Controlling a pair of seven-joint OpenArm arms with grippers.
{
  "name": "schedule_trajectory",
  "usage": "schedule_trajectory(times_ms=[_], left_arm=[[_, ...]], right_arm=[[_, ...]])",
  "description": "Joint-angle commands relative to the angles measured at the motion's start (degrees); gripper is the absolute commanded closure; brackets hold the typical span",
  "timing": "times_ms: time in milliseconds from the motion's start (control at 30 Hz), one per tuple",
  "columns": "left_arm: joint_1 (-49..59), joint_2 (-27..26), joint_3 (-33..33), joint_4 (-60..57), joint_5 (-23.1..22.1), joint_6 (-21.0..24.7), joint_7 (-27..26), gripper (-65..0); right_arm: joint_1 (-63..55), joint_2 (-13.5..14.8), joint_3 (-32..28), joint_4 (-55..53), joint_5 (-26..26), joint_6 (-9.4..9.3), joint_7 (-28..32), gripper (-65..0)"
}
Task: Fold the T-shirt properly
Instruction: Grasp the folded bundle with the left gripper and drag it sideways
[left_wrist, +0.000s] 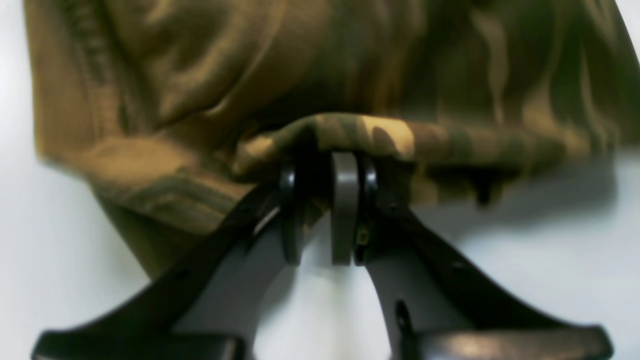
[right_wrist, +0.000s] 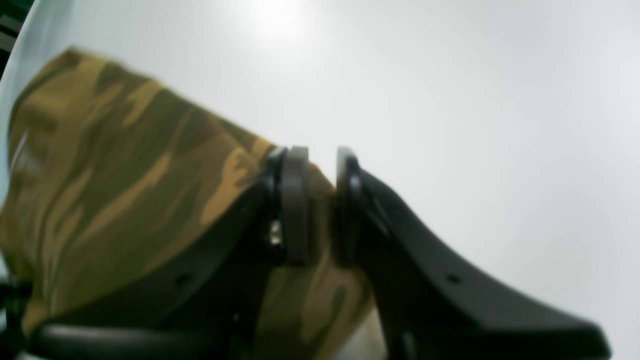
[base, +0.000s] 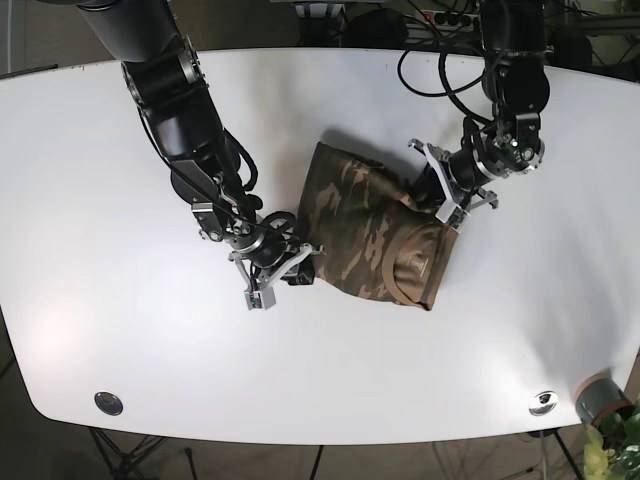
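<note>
- Far left of the base view: bare white table (base: 90, 300), nothing lying near the tool on that side.
- Right gripper (base: 283, 268) next, on that view's left: jaws closed down on the near-left edge of the T-shirt (base: 375, 235), camo cloth pinched between the pads per the right wrist view (right_wrist: 320, 200). Rest of the shirt trailing off to the tool's left in that wrist view (right_wrist: 115, 190), open table ahead.
- Middle: shirt itself, bunched into a rough rectangle, already doubled over by the look of it, long axis running diagonally from upper left to lower right in the base view. Collar opening showing at the lower right end.
- Left gripper (base: 452, 192) on the base view's right, at the far edge of the shirt: clamped on a rolled fold of fabric (left_wrist: 327, 165), bulk of the cloth spread out beyond the fingertips (left_wrist: 300, 60).
- So: one pinch on each long side, shirt strung between the two tools, both about equally close. Next fold probably hangs on carrying one held edge across to the other.
- Nothing in the way on the table; cables up top behind the left arm, small metal disc (base: 543, 402) and a plant pot (base: 600, 398) well off at the bottom right corner.
</note>
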Motion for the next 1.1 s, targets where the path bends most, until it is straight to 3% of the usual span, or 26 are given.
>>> schedule_trajectory(times_ms=[0, 333, 533, 800, 933, 1067], left_arm=[[-3.15, -1.11, -0.2, -3.43, -0.53, -0.06, -0.81, -7.6], [-15.72, -2.25, 5.08, -14.86, -0.27, -0.06, -2.75, -7.9], [-20.82, -3.31, 5.69, -19.17, 5.27, -0.06, -5.65, -8.1], [-21.43, -8.23, 5.69, -14.95, 5.53, -0.06, -5.91, -8.2], [-18.79, -8.85, 5.52, -8.7, 5.53, -0.06, -5.29, -8.5], [-15.89, -8.41, 5.52, -0.44, 5.97, -0.06, -2.13, -20.3]], right_arm=[[-2.11, 2.15, 1.05, 4.54, 0.48, 0.48, 0.16, -8.7], [-13.18, 3.12, 3.16, 15.89, 0.57, 0.21, 0.16, -8.7], [-20.04, 2.76, 2.72, 22.39, 0.57, 0.12, 0.16, -8.7], [-24.26, -2.25, 1.93, 25.38, 0.57, 0.12, -0.02, -8.7], [-24.26, -2.6, -2.38, 26.87, 0.57, 0.12, -0.11, -8.7], [-24.17, -0.14, -7.3, 30.22, 0.57, 0.12, -0.11, -8.7]])
